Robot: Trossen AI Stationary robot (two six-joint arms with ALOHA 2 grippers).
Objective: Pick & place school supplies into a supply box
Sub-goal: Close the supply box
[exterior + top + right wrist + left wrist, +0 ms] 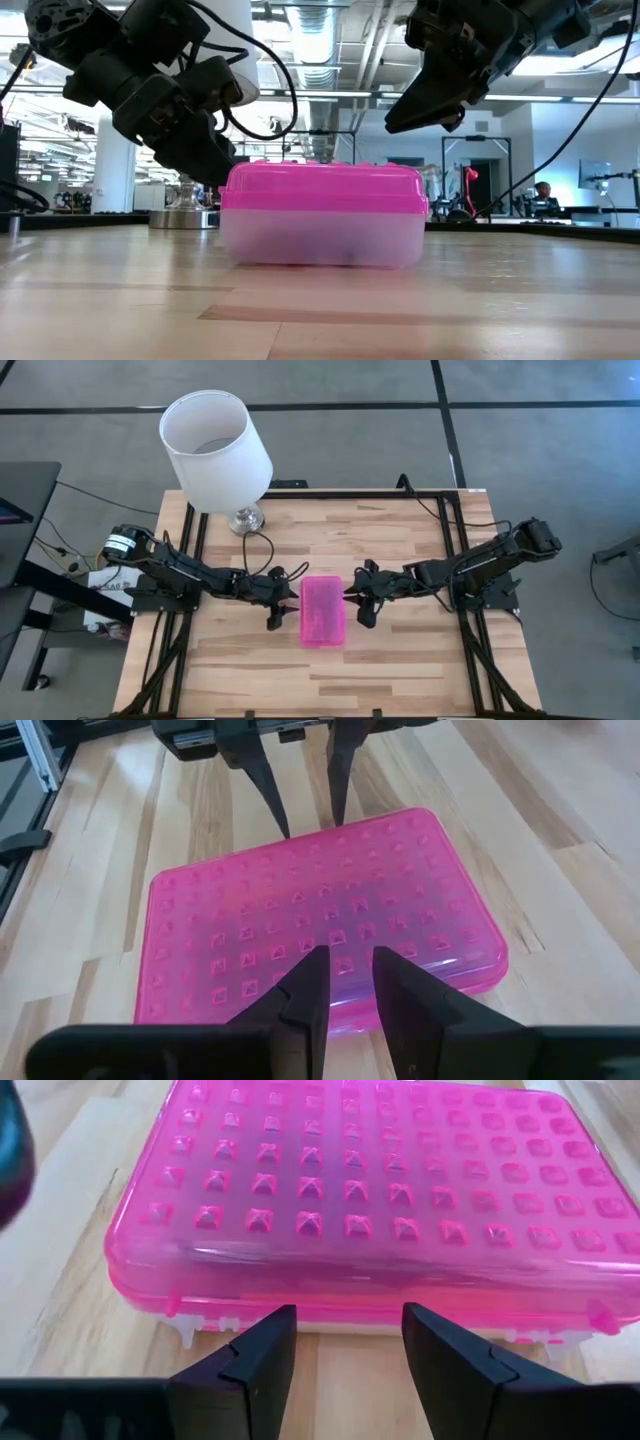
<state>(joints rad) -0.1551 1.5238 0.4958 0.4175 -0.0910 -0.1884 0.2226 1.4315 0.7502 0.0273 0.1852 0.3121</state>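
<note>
The supply box point(323, 610) lies shut in the middle of the table, a bright pink studded lid point(370, 1190) over a clear base point(322, 245). The school supplies are out of view. My left gripper point(348, 1345) is open, low at the box's left long side, its fingertips point(283, 825) close to the lid's rim. My right gripper point(348, 975) is open with a narrow gap. It hangs above the box's right long side, clear of the lid in the low view point(420, 110), with nothing between its fingers. My left gripper comes at the box's left long side point(345, 1320) slanting down from the table's left, one finger on either side of the rim's middle stretch. I cannot tell whether the fingertips touch the rim. The box rests flat on the table.
A lamp with a big white shade point(215, 450) and a metal foot point(245, 518) stands at the far left of the table. Black frame rails point(470, 650) run along both sides. The near half of the wooden table point(320, 680) is bare.
</note>
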